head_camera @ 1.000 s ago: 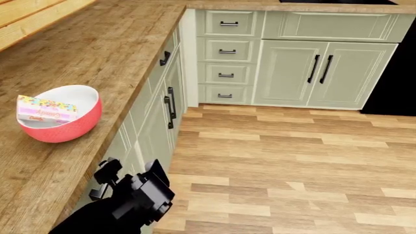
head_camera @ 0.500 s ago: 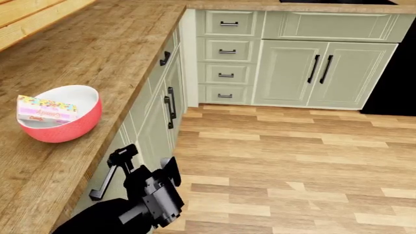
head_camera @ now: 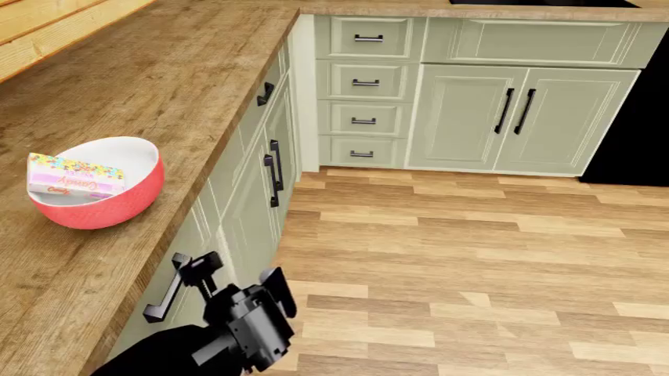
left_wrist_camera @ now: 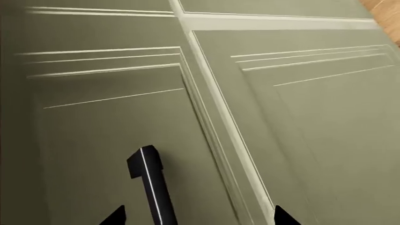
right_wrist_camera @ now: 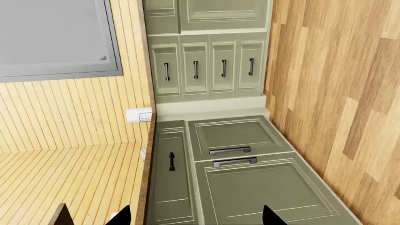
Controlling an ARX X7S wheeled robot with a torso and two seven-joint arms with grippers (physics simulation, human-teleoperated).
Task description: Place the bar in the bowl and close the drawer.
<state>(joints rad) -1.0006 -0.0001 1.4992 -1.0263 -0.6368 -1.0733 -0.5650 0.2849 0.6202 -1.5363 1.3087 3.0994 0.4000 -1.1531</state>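
Observation:
The coral-red bowl (head_camera: 96, 196) stands on the wooden counter (head_camera: 157, 86) at the left. The confetti-dotted bar (head_camera: 74, 176) lies in it, leaning on its left rim. Below the counter's near edge is the sage-green drawer (head_camera: 186, 244) with its black handle (head_camera: 168, 296); its front looks level with the neighbouring fronts. My left gripper (head_camera: 236, 276) hangs open just right of that handle, holding nothing. In the left wrist view the handle (left_wrist_camera: 151, 185) stands between the open left gripper's (left_wrist_camera: 200, 219) tips, near one of them. My right gripper (right_wrist_camera: 196, 218) is open and empty, and out of the head view.
A stack of narrow drawers (head_camera: 366, 82) and double cabinet doors (head_camera: 518, 110) line the far wall. Cabinet doors with black handles (head_camera: 274, 172) run under the counter. Wood floor (head_camera: 471, 258) spreads to the right. The right wrist view shows a wall socket (right_wrist_camera: 138, 114).
My left gripper has moved right and slightly away from the drawer front, so the black handle shows in full. The bowl and bar have not moved.

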